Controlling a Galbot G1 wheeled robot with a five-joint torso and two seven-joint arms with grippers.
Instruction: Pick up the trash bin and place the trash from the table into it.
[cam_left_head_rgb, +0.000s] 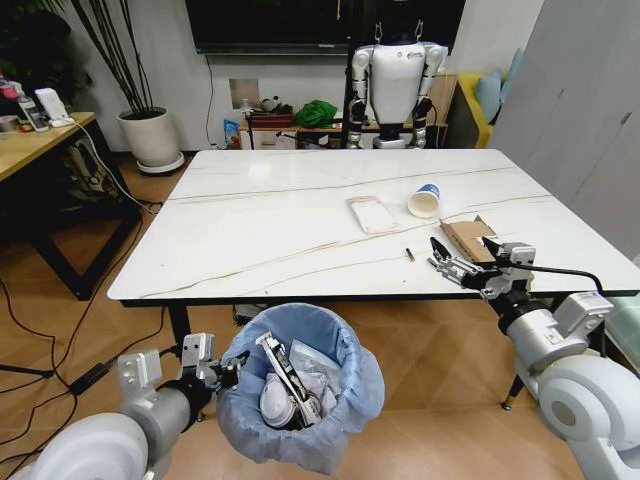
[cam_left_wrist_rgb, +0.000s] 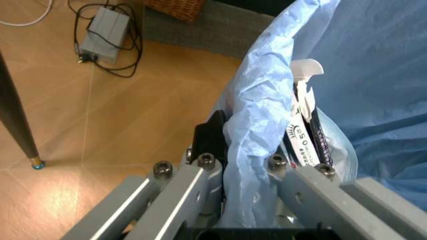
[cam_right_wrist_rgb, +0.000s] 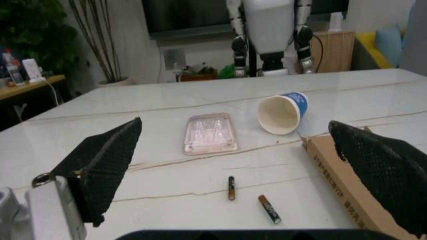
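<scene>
Two grippers work at once in the head view: the left gripper, at seven o'clock, is clamped on the rim of the trash bin, holding it just below the near edge of the table, probably so litter can be dropped in. The bin already holds crumpled white paper and a dark strip. At four o'clock the right gripper hovers spread wide over the table beside the cardboard box, with the paper cup and a clear plastic tray farther in. From the left wrist, the fingers pinch the blue bag's edge, a printed wrapper inside. From the right wrist, wide black pads frame two small batteries, seemingly the next target; the cup lies on its side, empty.
</scene>
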